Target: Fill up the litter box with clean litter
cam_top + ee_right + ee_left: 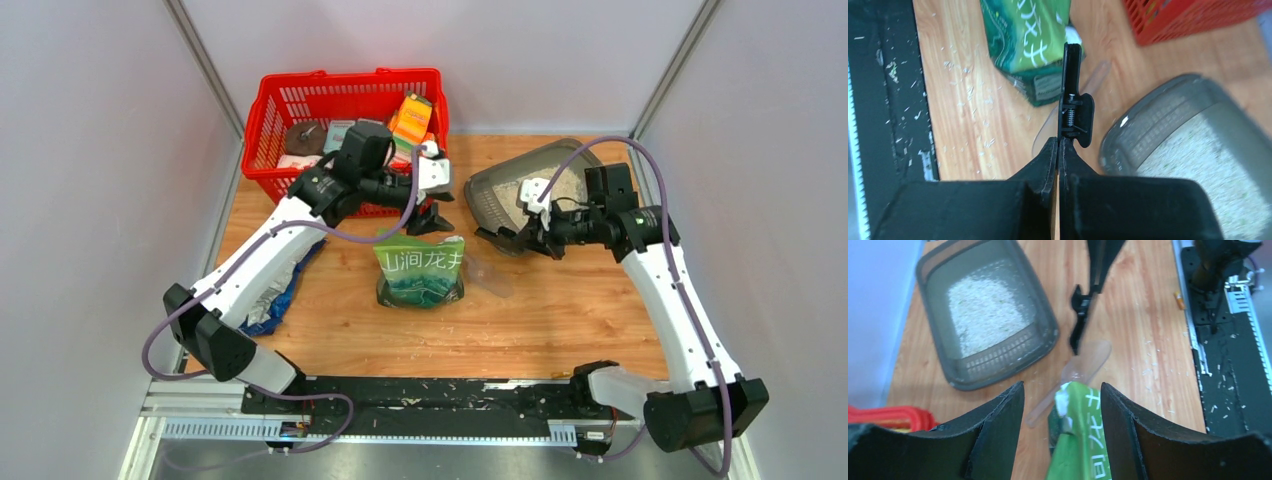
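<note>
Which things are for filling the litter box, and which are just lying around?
For the job: litter box, clean litter in it; probably the green pouch by the open left gripper, clear scoop, black clip in the right gripper.
Lying about: red basket of odds and ends, blue-silver foil bag.

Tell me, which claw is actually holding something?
The right gripper: it is shut on a black clip. The left gripper is open, a finger on either side of the green pouch top.
</note>
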`<action>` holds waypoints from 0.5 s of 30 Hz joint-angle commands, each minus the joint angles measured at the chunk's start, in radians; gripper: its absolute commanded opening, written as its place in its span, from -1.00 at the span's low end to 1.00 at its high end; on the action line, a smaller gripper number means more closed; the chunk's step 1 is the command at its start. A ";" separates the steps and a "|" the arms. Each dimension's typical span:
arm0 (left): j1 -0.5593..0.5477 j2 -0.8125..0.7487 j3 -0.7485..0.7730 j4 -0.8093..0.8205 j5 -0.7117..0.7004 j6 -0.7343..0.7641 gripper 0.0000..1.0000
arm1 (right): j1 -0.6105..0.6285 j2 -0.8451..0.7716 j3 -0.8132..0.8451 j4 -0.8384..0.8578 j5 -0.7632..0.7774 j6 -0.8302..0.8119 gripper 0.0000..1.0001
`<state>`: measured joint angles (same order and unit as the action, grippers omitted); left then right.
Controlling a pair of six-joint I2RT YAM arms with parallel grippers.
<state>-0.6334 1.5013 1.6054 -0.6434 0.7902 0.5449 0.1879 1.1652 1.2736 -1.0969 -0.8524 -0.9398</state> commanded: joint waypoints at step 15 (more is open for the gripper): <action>-0.065 0.048 -0.071 0.093 0.024 -0.083 0.22 | 0.125 -0.022 0.003 0.232 -0.025 0.041 -1.00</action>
<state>-0.6941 1.5490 1.5120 -0.5976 0.7849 0.4988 0.2943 1.1439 1.2736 -0.9131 -0.8551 -0.9051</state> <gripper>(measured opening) 0.627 0.008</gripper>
